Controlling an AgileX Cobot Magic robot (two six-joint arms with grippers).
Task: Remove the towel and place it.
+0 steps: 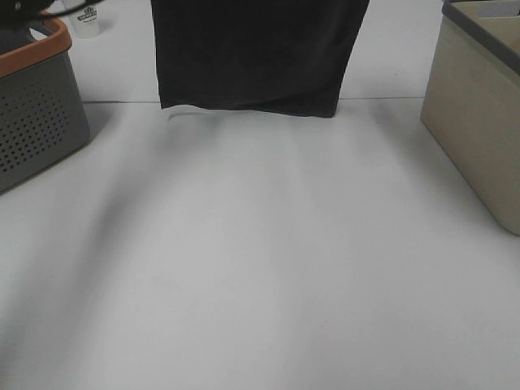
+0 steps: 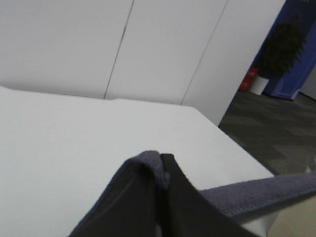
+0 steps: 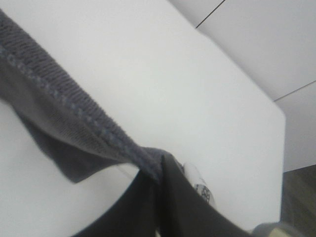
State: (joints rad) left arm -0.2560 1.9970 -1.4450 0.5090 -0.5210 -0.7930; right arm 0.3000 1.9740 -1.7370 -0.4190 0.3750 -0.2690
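The dark charcoal-grey towel [image 1: 256, 53] hangs spread out above the far middle of the white table, its lower hem just above the table's far part. Its top edge and both grippers are above the exterior view's frame. In the left wrist view my left gripper [image 2: 160, 173] is shut on a corner of the towel [image 2: 266, 192], whose hemmed edge stretches away taut. In the right wrist view my right gripper [image 3: 160, 180] is shut on the other corner of the towel [image 3: 64, 128], with a small white paper cup on the table beyond the fingers.
A grey perforated basket with an orange rim [image 1: 36, 106] stands at the left. A beige bin with a dark rim [image 1: 479, 106] stands at the right. A small white container [image 1: 84, 20] sits at the far left. The white table [image 1: 260, 268] spreads below the towel.
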